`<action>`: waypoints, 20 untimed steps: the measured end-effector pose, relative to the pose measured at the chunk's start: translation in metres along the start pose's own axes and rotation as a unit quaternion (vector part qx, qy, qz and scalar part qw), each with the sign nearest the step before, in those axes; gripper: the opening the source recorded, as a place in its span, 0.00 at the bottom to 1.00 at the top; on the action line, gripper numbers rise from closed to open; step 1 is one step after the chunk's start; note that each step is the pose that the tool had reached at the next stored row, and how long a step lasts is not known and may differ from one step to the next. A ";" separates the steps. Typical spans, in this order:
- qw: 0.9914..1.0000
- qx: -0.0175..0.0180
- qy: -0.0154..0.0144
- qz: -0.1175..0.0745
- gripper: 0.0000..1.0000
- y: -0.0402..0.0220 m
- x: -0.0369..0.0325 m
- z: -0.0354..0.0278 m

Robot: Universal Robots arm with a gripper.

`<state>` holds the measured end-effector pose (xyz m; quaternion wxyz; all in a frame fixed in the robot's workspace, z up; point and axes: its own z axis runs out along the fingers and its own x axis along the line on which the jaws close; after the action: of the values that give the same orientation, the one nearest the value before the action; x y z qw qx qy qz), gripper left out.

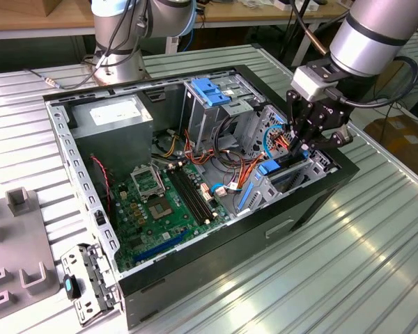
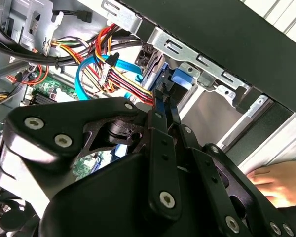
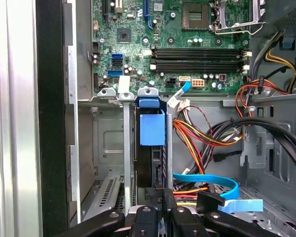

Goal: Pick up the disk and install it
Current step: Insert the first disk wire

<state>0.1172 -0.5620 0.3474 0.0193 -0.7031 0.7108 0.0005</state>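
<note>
Sitting in its slot w/ wires point(image 3: 202, 138) beside it, the disk point(image 3: 152, 143) has the gripper point(image 3: 160, 205) at its end, can't tell if it's gripping anything; no readable writing.

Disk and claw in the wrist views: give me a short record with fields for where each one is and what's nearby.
disk: standing on edge in a slot of the drive bay, blue carrier showing
claw: at the disk's end, inside the computer case
grip: cannot tell
nearby: blue flat cable beside the claw
person: a hand outside the case in the second wrist view
</note>
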 end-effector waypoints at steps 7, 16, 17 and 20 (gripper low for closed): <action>1.000 0.000 0.000 0.000 0.17 -0.0014 -0.0020 0.0005; 1.000 0.000 -0.002 0.000 0.17 -0.0014 -0.0019 0.0027; 1.000 0.000 -0.003 0.000 0.17 -0.0014 -0.0019 0.0029; 1.000 0.000 -0.004 0.000 0.17 -0.0014 -0.0018 0.0037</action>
<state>0.1187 -0.5601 0.3438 0.0217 -0.7034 0.7104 0.0035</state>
